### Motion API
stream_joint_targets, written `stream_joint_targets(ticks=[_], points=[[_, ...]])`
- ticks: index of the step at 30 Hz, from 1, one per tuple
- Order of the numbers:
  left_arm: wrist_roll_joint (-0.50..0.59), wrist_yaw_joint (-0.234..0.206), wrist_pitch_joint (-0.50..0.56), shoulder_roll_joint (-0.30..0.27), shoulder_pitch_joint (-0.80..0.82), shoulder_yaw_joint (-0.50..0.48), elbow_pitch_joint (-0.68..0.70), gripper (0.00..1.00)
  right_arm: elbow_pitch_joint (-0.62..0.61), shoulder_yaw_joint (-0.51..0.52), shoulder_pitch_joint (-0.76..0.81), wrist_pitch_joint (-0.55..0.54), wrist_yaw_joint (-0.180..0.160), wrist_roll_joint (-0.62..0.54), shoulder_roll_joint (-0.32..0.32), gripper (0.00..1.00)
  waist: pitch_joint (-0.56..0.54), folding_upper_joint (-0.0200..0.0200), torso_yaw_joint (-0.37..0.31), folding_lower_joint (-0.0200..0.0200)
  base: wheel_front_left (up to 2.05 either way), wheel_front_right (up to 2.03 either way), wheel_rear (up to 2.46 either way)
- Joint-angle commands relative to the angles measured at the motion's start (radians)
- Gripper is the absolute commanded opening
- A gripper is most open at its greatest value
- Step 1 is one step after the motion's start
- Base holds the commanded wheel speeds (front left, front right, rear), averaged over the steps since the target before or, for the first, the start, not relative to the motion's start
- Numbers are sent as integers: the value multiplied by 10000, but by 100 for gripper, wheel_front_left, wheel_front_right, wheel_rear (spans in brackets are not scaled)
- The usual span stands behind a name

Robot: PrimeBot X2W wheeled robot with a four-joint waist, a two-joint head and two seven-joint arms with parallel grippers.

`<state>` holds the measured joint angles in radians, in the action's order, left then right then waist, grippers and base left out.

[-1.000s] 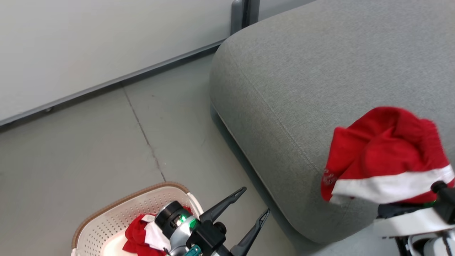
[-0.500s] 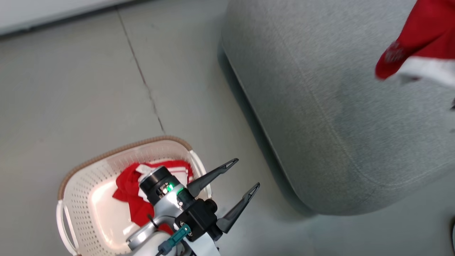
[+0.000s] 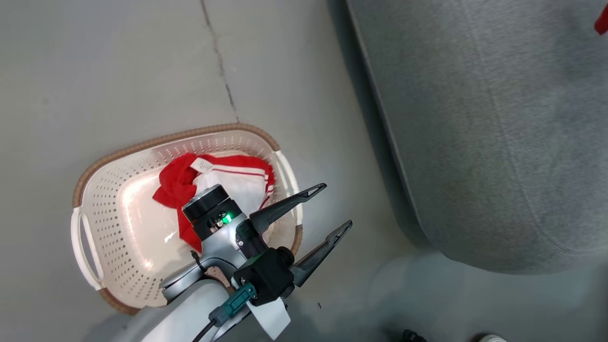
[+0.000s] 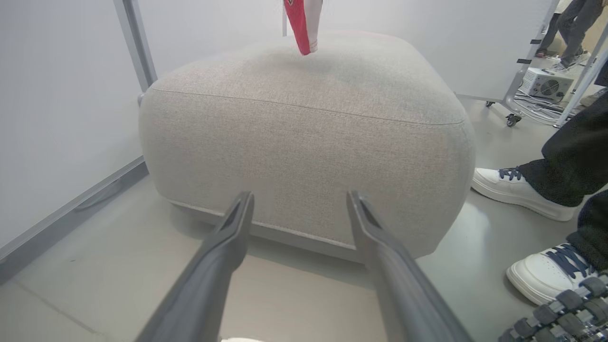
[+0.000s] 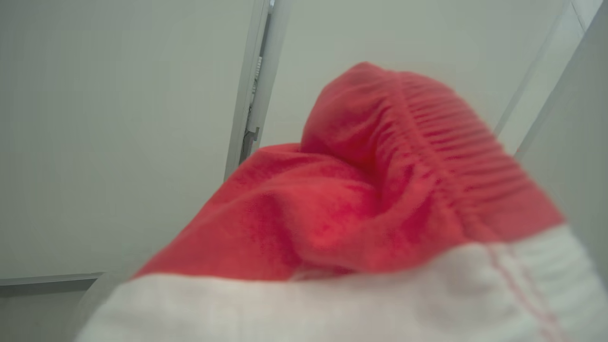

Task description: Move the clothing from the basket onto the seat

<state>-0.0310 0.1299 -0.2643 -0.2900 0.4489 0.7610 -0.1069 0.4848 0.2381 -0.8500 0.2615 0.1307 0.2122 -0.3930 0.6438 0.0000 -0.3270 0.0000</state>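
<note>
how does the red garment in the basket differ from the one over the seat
The garment in the basket lies crumpled on the basket floor; the garment over the seat hangs down above the seat. The basket one shows a broad white panel with red stripes; the hanging one shows its ribbed red waistband. Both are red and white.

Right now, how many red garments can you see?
2. The first garment lies in the basket; the second garment hangs above the seat. Others could be hidden under the first.
</note>
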Motion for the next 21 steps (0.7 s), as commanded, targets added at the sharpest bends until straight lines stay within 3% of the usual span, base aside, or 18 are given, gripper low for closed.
stream_joint_targets(ticks=[1, 5, 10, 21], points=[[43, 6, -8, -83, 126, 29, 49, 100, 329, -133, -247, 45, 2, 32, -201, 0, 227, 0, 213, 0, 0, 0, 0], [56, 6, -7, -204, 222, 93, 148, 100, 1920, -622, -948, 45, 2, 241, -554, 0, 462, 0, 378, 0, 0, 0, 0], [161, 1, -7, -292, 352, 48, 245, 100, 3703, -474, -1726, 44, 2, 870, -714, 0, 799, 0, 610, 0, 0, 0, 0], [168, -91, -7, -340, 281, -61, 353, 100, 6428, -1320, -2574, 44, 2, 185, -572, 0, 1251, 0, 903, 0, 0, 0, 0]])
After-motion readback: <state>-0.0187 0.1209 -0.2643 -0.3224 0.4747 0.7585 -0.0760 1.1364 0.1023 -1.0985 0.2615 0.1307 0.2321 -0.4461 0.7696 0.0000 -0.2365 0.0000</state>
